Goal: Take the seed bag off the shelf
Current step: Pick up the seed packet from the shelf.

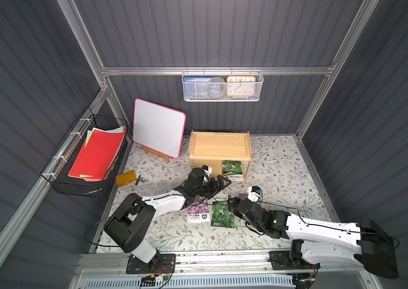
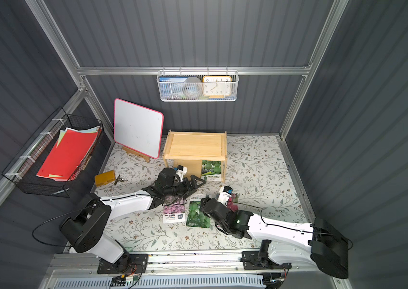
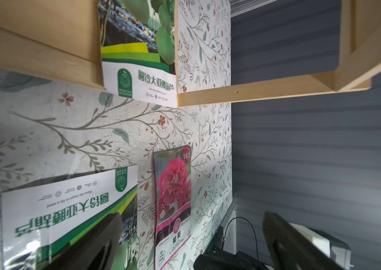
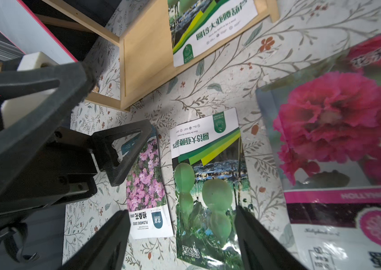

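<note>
The seed bag (image 1: 233, 170), green with round gourds on it, lies on the bottom board of the wooden shelf (image 1: 219, 145), at the right end as the top views show it. Its white end pokes out over the front edge. In both top views the left gripper (image 1: 224, 185) is just in front of that end, near it but not touching. Its jaws are spread wide and hold nothing. The bag is past the fingertips, not between them. In the left wrist view the bag (image 3: 138, 58) sits well apart from the dark fingers (image 3: 105, 236).

The right gripper (image 4: 181, 210) hangs over a second gourd packet (image 4: 208, 182) that lies flat on the table. Its jaws are apart too and grip nothing, and the packet shows below the gap between them. Beside it lies a pink flower packet (image 4: 147, 187), with one left finger over its top corner. On the other side lies a hollyhock packet (image 4: 336, 145) with a big red bloom.

The shelf's top board hangs over the bag, and a shelf leg stands right beside it.

The table (image 1: 285, 175) has a cover with leaves and small flowers. A whiteboard (image 1: 159, 127) with a pink rim stands behind. A white wire basket (image 1: 198, 92) holding a clock (image 1: 241, 86) hangs on the grey wall. A black wire basket (image 1: 80, 190) with red paper (image 1: 97, 155) hangs at the side, and a small yellow box (image 1: 125, 178) lies near it.
</note>
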Motion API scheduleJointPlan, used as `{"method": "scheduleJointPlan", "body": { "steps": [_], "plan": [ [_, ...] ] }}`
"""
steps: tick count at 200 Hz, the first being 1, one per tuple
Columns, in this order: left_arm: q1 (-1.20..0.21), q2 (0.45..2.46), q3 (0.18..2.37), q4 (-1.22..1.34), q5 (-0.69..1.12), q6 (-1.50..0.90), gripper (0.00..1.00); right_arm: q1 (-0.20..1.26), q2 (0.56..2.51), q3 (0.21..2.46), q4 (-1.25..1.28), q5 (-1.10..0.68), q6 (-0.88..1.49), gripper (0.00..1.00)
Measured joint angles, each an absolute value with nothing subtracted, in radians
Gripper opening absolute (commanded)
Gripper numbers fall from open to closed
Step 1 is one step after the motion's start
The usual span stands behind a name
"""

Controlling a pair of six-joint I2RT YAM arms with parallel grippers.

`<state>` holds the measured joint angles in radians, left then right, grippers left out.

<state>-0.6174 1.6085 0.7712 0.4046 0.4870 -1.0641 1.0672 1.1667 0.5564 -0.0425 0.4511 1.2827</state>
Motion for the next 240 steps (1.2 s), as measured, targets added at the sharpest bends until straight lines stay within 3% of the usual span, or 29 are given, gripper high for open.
{"method": "scheduleJointPlan", "body": {
  "steps": [115, 240],
  "plan": [
    [-0.617, 1.285, 0.756, 0.226, 0.219, -1.041, 1.00, 1.010, 1.493, 0.477, 0.448, 0.562, 1.589, 0.70],
    [-0.617, 1.250, 0.742, 0.142, 0.175, -1.014, 1.00, 0.862, 1.656, 0.564, 0.636, 0.482, 1.632, 0.63]
  ]
}}
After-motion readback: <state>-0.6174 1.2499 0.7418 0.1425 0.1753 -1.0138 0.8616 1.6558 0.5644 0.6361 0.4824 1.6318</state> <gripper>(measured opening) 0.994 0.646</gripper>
